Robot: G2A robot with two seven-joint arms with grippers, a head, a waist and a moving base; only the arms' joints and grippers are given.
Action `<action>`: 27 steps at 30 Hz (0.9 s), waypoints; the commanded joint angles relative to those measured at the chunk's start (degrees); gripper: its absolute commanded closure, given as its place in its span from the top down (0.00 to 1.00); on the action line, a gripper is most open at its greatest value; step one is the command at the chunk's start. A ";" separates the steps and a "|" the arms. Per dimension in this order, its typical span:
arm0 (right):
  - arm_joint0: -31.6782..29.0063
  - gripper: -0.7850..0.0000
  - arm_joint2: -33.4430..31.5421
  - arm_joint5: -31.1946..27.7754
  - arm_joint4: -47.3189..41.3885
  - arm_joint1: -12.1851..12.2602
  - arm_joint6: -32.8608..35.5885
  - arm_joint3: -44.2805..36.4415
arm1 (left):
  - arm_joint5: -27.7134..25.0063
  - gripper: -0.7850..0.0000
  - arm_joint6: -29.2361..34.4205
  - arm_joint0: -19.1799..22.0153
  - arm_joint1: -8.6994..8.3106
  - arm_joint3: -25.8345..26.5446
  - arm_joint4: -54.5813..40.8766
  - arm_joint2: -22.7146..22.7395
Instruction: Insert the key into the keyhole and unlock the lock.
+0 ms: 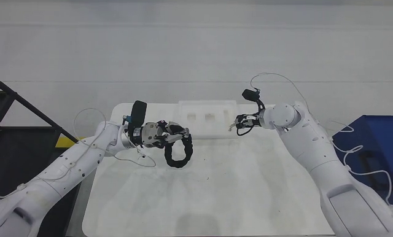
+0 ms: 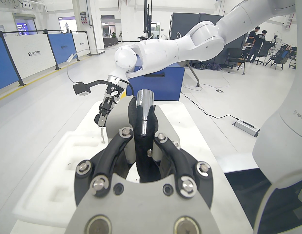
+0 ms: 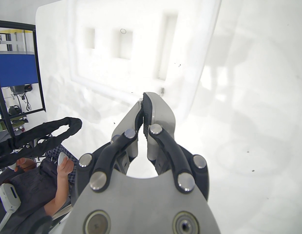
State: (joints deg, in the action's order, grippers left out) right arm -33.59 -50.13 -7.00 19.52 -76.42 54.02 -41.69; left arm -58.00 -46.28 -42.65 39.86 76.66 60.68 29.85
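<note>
Left pincer [image 1: 164, 131]: I clamp the lock [image 2: 145, 101], lifted over the left of the table [image 1: 258, 194].
Right pincer [image 3: 143, 105]: closed on the key [image 2: 101, 132], well apart to the right.
Progress: both held; I judge aligning, inserting, turning remain.

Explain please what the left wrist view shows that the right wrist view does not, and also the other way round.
The left wrist view adds the chrome cylinder of the lock, clamped in the left gripper, and the key hanging from the shut right gripper. The right wrist view adds the lock's black cable loop and a small ring lying in one recess of the foam tray. Both share the foam tray with its recesses, the right gripper and black parts of the lock.
</note>
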 commanded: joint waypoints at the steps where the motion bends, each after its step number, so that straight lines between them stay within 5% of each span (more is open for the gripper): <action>1: 0.15 0.00 0.18 -0.14 -0.16 -0.18 -0.06 0.35 | 0.00 0.00 0.00 0.00 0.00 0.00 0.00 0.00; 27: 1.69 0.00 1.34 -0.95 -0.56 -1.76 -0.66 4.94 | 0.00 0.00 0.00 0.00 0.00 0.00 0.00 0.00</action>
State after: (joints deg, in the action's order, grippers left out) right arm -31.91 -48.87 -7.98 19.04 -78.10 53.35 -36.94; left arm -58.00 -46.28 -42.65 39.86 76.66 60.68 29.85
